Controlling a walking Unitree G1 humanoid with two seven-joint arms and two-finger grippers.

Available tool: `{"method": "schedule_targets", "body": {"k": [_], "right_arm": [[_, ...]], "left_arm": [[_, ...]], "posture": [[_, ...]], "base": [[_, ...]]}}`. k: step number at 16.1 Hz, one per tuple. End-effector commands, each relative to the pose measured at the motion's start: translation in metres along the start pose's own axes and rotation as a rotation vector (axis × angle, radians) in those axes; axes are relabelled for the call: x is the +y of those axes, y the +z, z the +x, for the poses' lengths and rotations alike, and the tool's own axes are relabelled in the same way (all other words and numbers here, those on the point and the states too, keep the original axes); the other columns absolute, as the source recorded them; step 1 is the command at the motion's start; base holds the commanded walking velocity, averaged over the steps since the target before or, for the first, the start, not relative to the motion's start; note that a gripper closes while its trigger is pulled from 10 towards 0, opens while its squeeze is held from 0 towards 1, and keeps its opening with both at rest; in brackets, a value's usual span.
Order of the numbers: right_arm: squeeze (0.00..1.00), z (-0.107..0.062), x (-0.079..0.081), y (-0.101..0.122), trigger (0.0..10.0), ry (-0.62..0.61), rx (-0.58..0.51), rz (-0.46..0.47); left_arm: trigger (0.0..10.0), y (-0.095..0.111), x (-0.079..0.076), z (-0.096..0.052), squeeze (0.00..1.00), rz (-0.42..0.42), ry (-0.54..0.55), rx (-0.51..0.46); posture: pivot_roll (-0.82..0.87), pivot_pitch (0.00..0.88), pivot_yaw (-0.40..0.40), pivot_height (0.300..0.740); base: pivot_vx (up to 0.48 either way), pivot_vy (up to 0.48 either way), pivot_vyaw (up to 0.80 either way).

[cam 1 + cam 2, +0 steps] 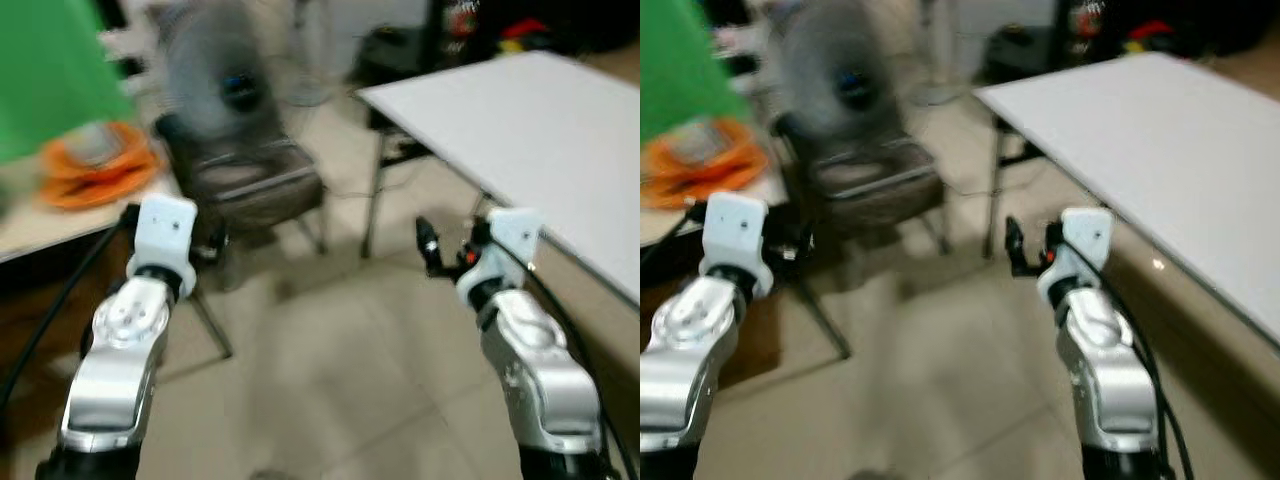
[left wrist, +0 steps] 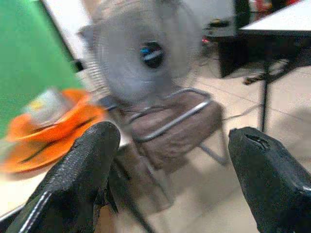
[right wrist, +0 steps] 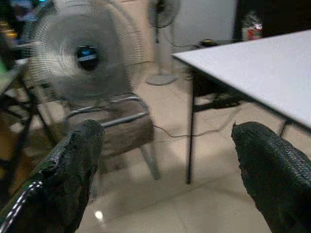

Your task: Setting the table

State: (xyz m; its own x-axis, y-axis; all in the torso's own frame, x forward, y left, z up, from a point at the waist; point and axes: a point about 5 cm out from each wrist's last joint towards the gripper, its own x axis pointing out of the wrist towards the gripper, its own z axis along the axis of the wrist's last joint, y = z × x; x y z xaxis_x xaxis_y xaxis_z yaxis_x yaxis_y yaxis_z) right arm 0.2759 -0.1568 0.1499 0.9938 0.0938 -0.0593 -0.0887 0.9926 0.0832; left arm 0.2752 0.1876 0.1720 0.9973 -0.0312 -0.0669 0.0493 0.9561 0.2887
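Observation:
A stack of orange plates (image 1: 95,170) with a greyish cup on top sits on a pale table (image 1: 40,225) at my left, blurred. A bare white table (image 1: 540,130) stands at my right. Both arms are raised in front of me over the tiled floor. In the left wrist view, my left gripper (image 2: 172,145) is open and holds nothing; it points toward the chair, with the orange plates (image 2: 48,131) off to one side. My right gripper (image 3: 165,141) is also open and holds nothing, and it points at the gap between the chair and the white table (image 3: 262,58).
A grey padded chair (image 1: 255,185) with a metal frame stands ahead, with a grey fan (image 1: 215,85) resting on it. A green screen (image 1: 50,70) rises behind the left table. Dark clutter lies along the far wall. Open tiled floor (image 1: 330,380) lies between the tables.

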Motion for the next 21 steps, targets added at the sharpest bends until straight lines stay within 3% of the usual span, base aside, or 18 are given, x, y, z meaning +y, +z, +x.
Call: {"method": "schedule_targets", "body": {"k": [1,5,7,8,9,10,12,15,18,21], "right_arm": [[1.00,0.002,0.008,0.003,10.0,0.024,-0.016,0.008],[1.00,0.002,0.006,0.003,10.0,0.008,-0.022,0.012],[1.00,0.002,0.003,0.002,10.0,-0.022,-0.023,0.029],[0.93,0.003,0.001,0.003,10.0,-0.029,-0.020,0.027],[0.93,0.003,0.001,0.003,10.0,-0.029,-0.020,0.027],[0.00,0.004,0.001,0.005,10.0,-0.036,-0.028,-0.001],[0.00,0.005,0.003,0.008,10.0,-0.030,-0.033,0.028],[0.00,0.008,0.002,0.016,10.0,-0.019,-0.092,-0.003],[0.00,0.009,-0.003,0.022,10.0,-0.070,-0.152,0.082],[0.00,0.009,-0.002,0.013,10.0,-0.025,-0.074,0.087]], "left_arm": [[10.0,-0.004,0.005,-0.001,0.00,0.003,0.015,0.020],[10.0,-0.003,0.005,0.002,0.00,-0.011,0.015,0.020],[10.0,0.000,0.005,0.004,0.00,-0.029,0.027,0.005],[10.0,0.000,0.005,0.004,0.00,-0.028,0.024,0.006],[10.0,0.000,0.005,0.004,0.00,-0.028,0.024,0.006],[10.0,-0.002,0.002,0.004,0.00,-0.010,0.001,0.007],[10.0,-0.001,0.000,0.003,0.00,-0.031,-0.008,-0.003],[10.0,0.000,-0.001,0.003,0.00,-0.039,-0.020,-0.009],[10.0,0.000,-0.002,0.004,0.00,-0.034,-0.025,-0.012],[10.0,0.002,-0.002,0.005,0.00,-0.036,-0.037,-0.020]], "posture": [[0.06,0.000,0.063,0.740],[0.06,0.000,0.077,0.740],[0.06,0.000,0.074,0.740],[0.06,0.000,0.074,0.740],[0.06,0.000,0.074,0.740],[0.06,0.000,0.068,0.740],[0.07,0.000,0.060,0.740],[0.07,0.000,0.055,0.740],[0.07,0.000,0.051,0.740],[0.07,0.000,0.057,0.740]], "base": [[0.000,0.289,0.80],[0.000,0.285,0.80],[0.000,0.000,0.00],[0.000,0.000,0.00],[0.000,0.000,0.00],[0.000,0.000,0.00],[0.000,0.000,0.00],[0.089,0.000,0.00],[0.266,0.000,0.00],[0.275,0.000,0.00]]}}
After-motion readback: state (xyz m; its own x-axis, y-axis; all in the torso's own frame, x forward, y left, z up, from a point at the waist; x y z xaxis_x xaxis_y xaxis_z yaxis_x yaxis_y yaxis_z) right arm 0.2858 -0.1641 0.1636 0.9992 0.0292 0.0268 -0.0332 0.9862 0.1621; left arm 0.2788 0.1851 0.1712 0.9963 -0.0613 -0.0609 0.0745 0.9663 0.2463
